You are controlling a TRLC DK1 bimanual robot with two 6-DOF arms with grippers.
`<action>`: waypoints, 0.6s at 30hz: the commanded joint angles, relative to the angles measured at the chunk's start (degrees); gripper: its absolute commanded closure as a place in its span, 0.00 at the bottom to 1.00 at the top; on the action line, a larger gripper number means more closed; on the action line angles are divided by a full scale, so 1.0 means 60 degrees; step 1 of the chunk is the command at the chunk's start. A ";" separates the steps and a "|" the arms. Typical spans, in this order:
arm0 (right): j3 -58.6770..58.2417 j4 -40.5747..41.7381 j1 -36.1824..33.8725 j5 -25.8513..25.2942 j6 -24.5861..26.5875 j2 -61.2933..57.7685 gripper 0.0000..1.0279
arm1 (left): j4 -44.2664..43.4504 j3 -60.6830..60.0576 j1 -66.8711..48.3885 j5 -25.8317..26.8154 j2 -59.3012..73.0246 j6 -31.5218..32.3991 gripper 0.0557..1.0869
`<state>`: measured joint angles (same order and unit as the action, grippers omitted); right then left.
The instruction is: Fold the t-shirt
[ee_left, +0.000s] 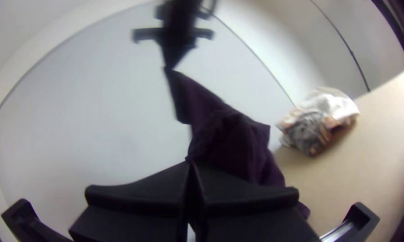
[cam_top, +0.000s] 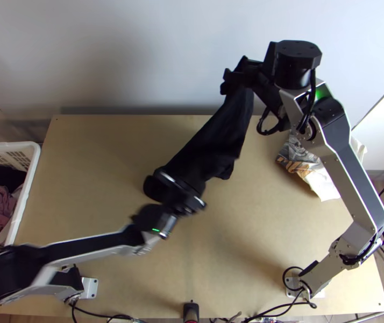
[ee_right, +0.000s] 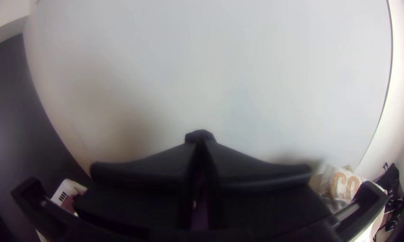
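Black and closed, my left claw [cam_top: 185,187] pinches the lower part of the dark shirt [cam_top: 213,141] over the middle of the table [cam_top: 100,161]. My right claw [cam_top: 235,79], also closed, grips its upper end near the table's far edge. Between them the shirt hangs gathered, slanting up and away. Farther out, a white printed cloth [cam_top: 317,177] lies crumpled at the right; a white basket [cam_top: 24,207] holding clothes stands at the left.
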<state>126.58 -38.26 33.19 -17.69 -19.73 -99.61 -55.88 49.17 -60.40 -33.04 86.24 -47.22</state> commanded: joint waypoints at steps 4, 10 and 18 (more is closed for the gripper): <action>-0.1249 0.0005 -0.0829 -0.0025 0.0021 0.0533 0.98 | 0.2282 0.0346 0.2362 0.0042 -0.3841 0.2040 0.96; -0.1879 0.0166 -0.1298 -0.0025 -0.0008 0.1016 0.98 | 0.3673 0.0829 0.4164 0.0423 -0.4763 0.2817 0.96; -0.0970 0.0063 -0.1328 0.0019 0.0021 0.1807 0.98 | 0.3937 0.1429 0.5570 0.0936 -0.4954 0.2963 0.96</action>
<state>117.91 -37.63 25.71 -17.67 -19.66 -92.64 -34.74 54.57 -33.89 -28.88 59.27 -31.09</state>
